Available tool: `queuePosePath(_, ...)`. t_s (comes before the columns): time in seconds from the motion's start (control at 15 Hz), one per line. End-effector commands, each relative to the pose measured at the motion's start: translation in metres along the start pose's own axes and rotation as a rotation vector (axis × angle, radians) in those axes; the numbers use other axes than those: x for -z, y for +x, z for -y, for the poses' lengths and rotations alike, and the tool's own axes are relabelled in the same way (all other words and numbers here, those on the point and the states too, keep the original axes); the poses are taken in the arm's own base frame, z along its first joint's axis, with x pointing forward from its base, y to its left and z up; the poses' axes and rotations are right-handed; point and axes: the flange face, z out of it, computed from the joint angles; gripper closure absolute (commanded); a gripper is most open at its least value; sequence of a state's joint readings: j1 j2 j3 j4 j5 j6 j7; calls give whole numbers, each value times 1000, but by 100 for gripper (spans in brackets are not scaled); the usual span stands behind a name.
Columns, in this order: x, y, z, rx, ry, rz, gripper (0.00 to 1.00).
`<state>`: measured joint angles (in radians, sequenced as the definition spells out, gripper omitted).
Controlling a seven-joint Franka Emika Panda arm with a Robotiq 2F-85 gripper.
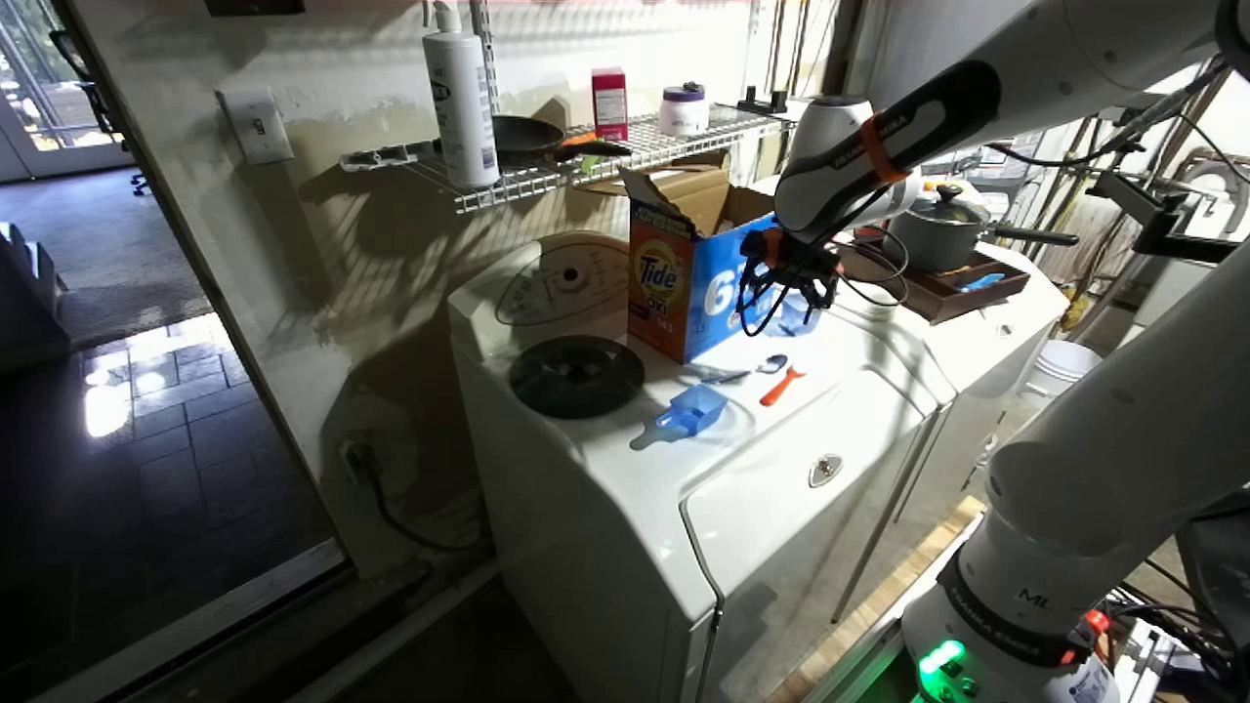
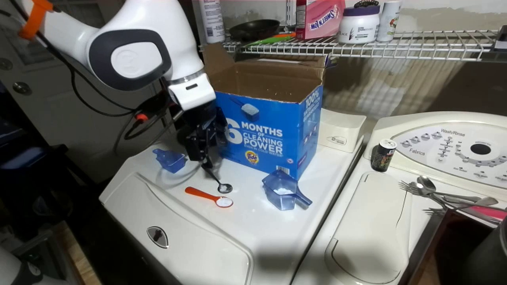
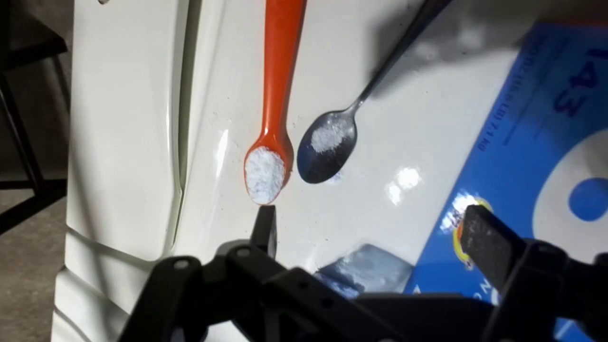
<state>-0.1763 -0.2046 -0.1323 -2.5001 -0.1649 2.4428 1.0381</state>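
Observation:
My gripper point(image 3: 370, 209) stands open, with nothing held between its fingers; in an exterior view the gripper point(image 2: 206, 156) hangs beside the blue Tide box point(image 2: 269, 130). Just ahead of one fingertip, in the wrist view, lies an orange spoon point(image 3: 275, 76) with white powder in its bowl. Beside it is a metal spoon point(image 3: 311, 159) holding a little powder, its handle end out of sight. A translucent blue scoop point(image 3: 380, 268) containing powder shows low between the fingers, partly covered by the gripper. Another blue scoop point(image 2: 170, 160) rests behind the gripper.
Everything lies on a white appliance top point(image 2: 253, 233). A second appliance adjoins it, with a dark can point(image 2: 383, 156), cutlery point(image 2: 439, 194) and a brown tray point(image 1: 942, 308) with a pot point(image 1: 933, 239). A wire shelf point(image 2: 420, 47) runs above, bearing bottles and a pan.

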Motion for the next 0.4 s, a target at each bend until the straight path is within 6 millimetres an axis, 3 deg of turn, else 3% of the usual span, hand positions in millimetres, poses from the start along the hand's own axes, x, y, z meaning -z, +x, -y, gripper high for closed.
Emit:
queuePosePath(0.0,27,-10,-12,-21,57,-75,0)
queuePosePath(0.07,33,-12,-13,-19,76,-84,0)
queuePosePath(0.13,23,-3,-3,-6,41,-40,0)
queuePosePath(0.33,32,-7,-8,-7,63,-54,0)
